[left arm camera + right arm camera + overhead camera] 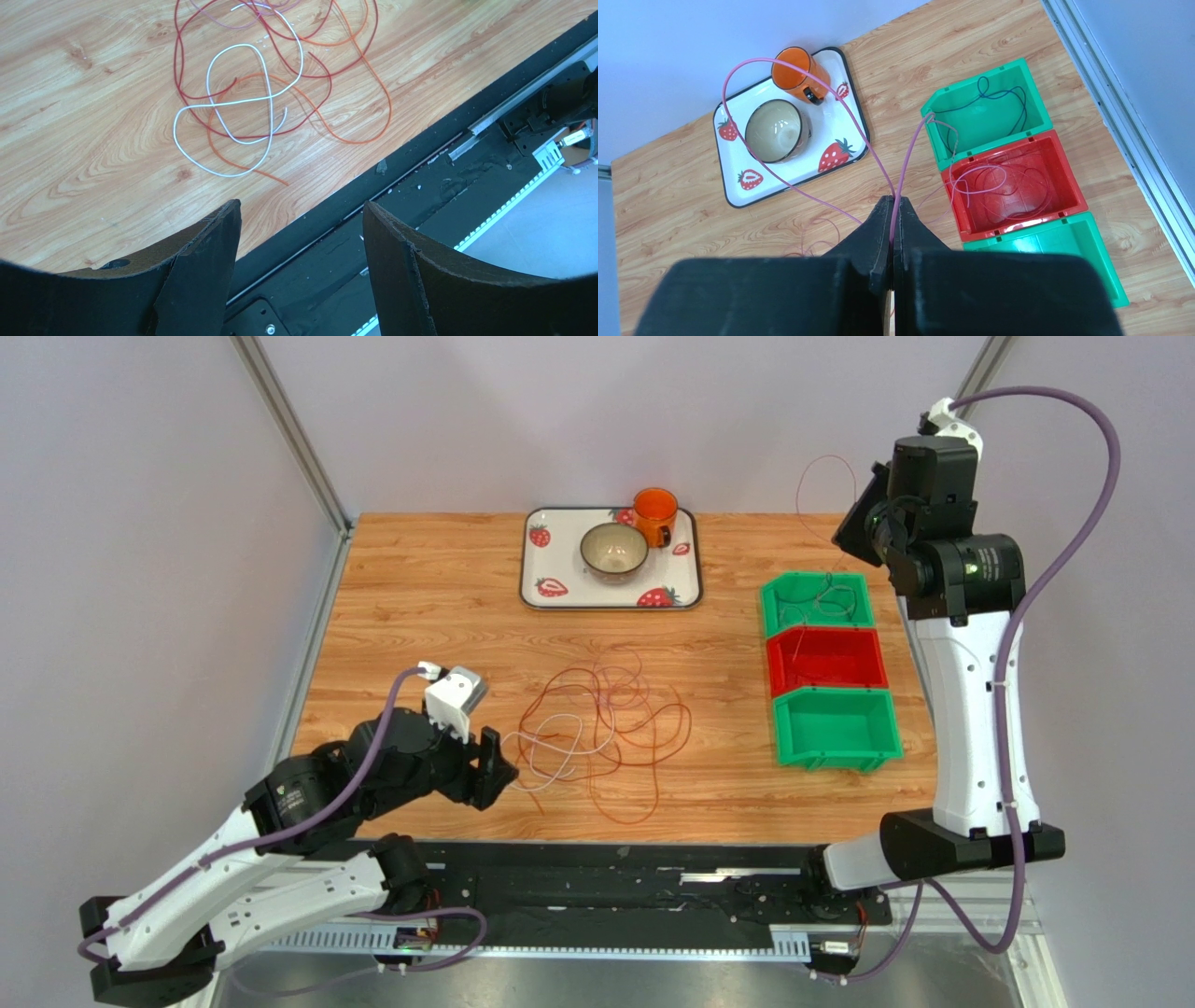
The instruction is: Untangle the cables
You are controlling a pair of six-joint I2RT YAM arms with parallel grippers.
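Note:
A loose tangle of thin red, orange and white cables [606, 731] lies on the wooden table near the front middle. It also shows in the left wrist view [270, 91]. My left gripper [505, 773] is open and empty, raised above the tangle's left edge; its own view [300, 210] shows its jaws apart over the table's front edge. My right gripper [852, 532] is raised high over the bins. In its own view [893, 204] it is shut on a thin pink cable [908, 159]. That cable loops upward, and its other end lies in the red bin [1057, 168].
Three bins stand in a row at the right: a green bin [786, 588] holding a dark cable [990, 105], the red bin [870, 665], and a second green bin [884, 732]. A strawberry tray [540, 588] with a bowl [615, 550] and an orange mug [654, 513] stands at the back.

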